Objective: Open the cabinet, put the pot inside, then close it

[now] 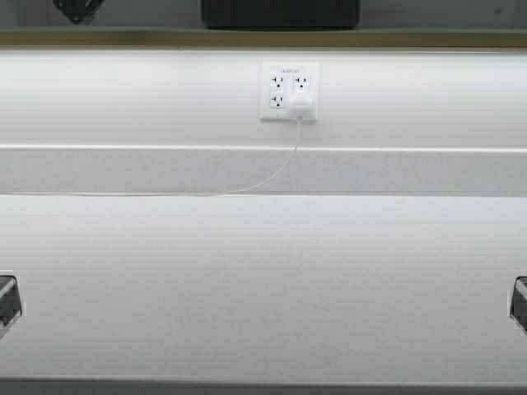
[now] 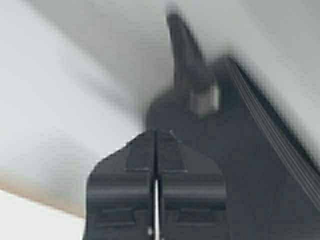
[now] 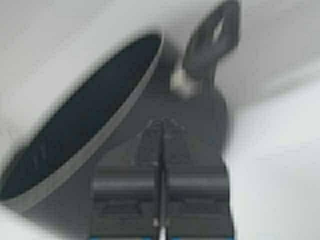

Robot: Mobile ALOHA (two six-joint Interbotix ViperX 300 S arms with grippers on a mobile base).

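The black pot point(image 1: 280, 12) shows as a dark block at the top of the high view, above the cabinet's tan lower edge point(image 1: 263, 38). The cabinet doors are out of view. In the left wrist view my left gripper point(image 2: 156, 131) is shut, its tips just short of the pot's wall point(image 2: 245, 170), below one loop handle point(image 2: 187, 60). In the right wrist view my right gripper point(image 3: 161, 121) is shut too, its tips against the pot's side below the other loop handle point(image 3: 212, 40). The pot's dark inside point(image 3: 85, 130) shows beside it. Pale grey surfaces surround the pot.
Below the cabinet runs a white counter point(image 1: 263, 280) with a white backsplash. A wall outlet point(image 1: 289, 91) holds a white plug, whose cable point(image 1: 272, 177) trails onto the counter. Dark arm parts show at the left edge point(image 1: 6, 300) and the right edge point(image 1: 520, 300). A dark shape point(image 1: 78, 8) sits top left.
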